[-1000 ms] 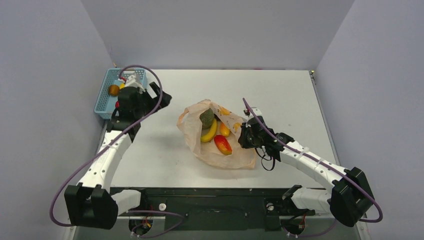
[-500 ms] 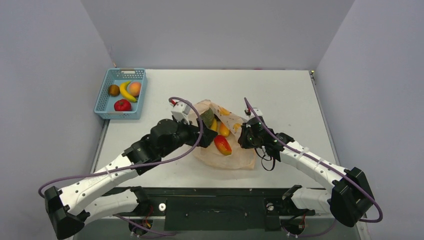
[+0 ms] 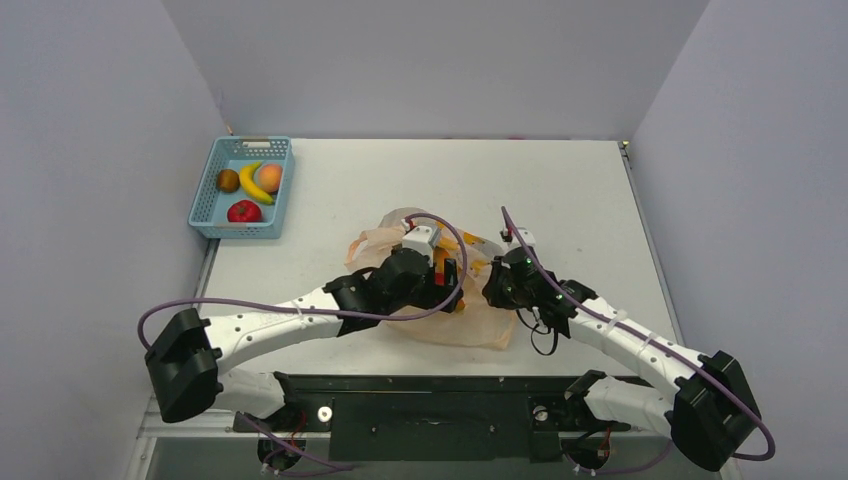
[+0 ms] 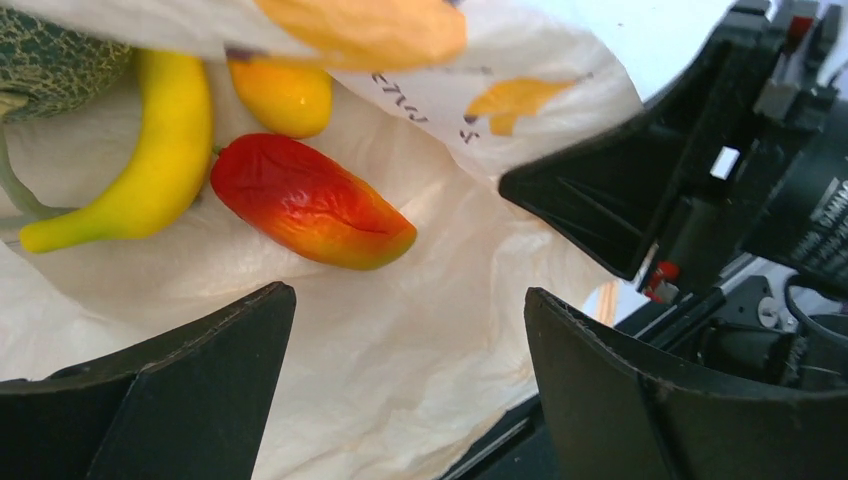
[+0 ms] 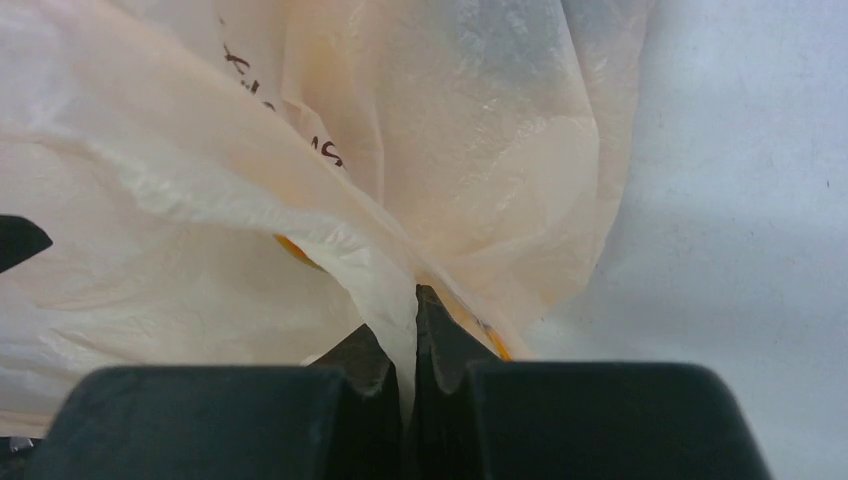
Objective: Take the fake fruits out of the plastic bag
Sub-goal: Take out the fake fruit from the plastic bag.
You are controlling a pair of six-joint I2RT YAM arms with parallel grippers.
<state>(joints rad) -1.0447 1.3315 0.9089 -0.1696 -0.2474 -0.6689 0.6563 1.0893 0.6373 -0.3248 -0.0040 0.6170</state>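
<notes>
The peach plastic bag (image 3: 478,326) lies mid-table with its mouth open. My left gripper (image 3: 449,274) is open and empty at the bag's mouth. In the left wrist view its jaws (image 4: 410,335) stand wide apart over the bag's inner film, just short of a red-orange fruit (image 4: 310,200). A yellow banana (image 4: 150,160), an orange-yellow fruit (image 4: 285,92) and a green melon (image 4: 50,55) lie beyond it. My right gripper (image 3: 496,284) is shut on the bag's right edge. The right wrist view shows the film (image 5: 200,270) pinched between its jaws (image 5: 415,305).
A blue mesh basket (image 3: 205,216) stands at the far left of the table and holds a banana (image 3: 255,183), a peach (image 3: 270,177), a red fruit (image 3: 244,211) and a brown one (image 3: 228,180). Grey walls enclose the table.
My left arm has swung from beside the blue basket across to the bag, and its open gripper is now at the bag's mouth. My right gripper has kept its hold on the bag's edge.
</notes>
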